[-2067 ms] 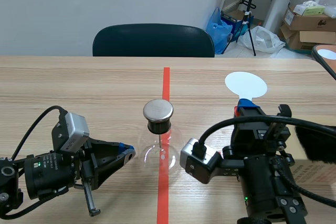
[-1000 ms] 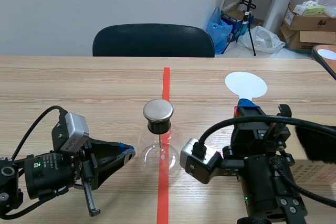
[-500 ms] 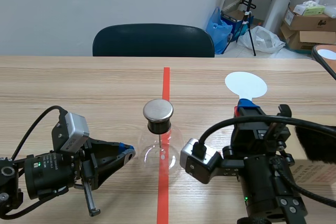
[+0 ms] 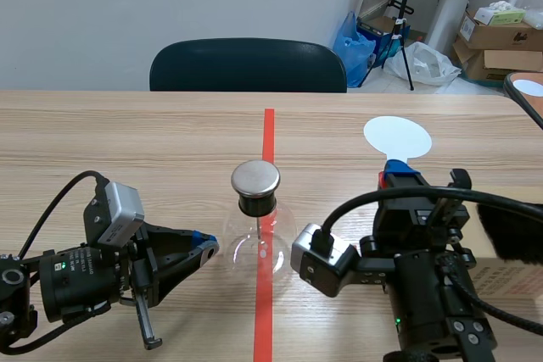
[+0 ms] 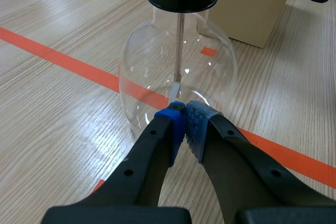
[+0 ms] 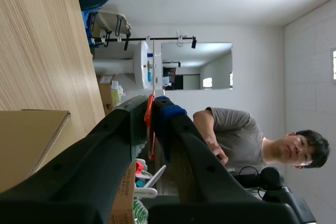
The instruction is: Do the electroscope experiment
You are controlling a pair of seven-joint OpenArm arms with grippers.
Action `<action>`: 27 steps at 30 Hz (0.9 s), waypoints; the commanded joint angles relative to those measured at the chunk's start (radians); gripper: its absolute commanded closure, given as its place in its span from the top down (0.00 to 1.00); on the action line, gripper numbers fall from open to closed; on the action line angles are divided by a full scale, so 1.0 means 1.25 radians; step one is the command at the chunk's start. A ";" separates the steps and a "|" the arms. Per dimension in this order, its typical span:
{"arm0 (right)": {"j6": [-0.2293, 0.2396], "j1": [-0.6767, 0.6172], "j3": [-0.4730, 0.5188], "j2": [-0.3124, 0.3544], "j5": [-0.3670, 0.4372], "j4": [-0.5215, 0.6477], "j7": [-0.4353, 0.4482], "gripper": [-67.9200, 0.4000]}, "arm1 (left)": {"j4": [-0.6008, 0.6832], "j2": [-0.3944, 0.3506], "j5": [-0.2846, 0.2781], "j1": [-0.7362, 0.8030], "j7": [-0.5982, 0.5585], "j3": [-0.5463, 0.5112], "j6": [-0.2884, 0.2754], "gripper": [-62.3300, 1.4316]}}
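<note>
Left wrist view: electroscope (image 5: 178, 72) just ahead of fingers (image 5: 169, 127).

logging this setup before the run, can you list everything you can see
electroscope: one, clear glass flask with black stopper and metal cap, on the red tape line mid-table
round paddle: one, white, right of the electroscope
cardboard box: one, tan, on the table's near right
furry piece: one, black, at the table's right edge
chair: one, dark, behind the table
floor boxes: at least two, brown, far right background
person: one, grey shirt, in the right wrist view only
table: one, light wood
left gripper: one, black with blue pads, shut, tips at the flask's base
right gripper: one, black, blue pad, shut on the round paddle's orange-red handle
</note>
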 commanded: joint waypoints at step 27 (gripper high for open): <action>-0.110 -0.227 0.338 -0.019 0.165 0.061 0.441 0.03 | 0.163 -0.141 -0.094 0.085 -0.032 -0.006 -0.002 0.08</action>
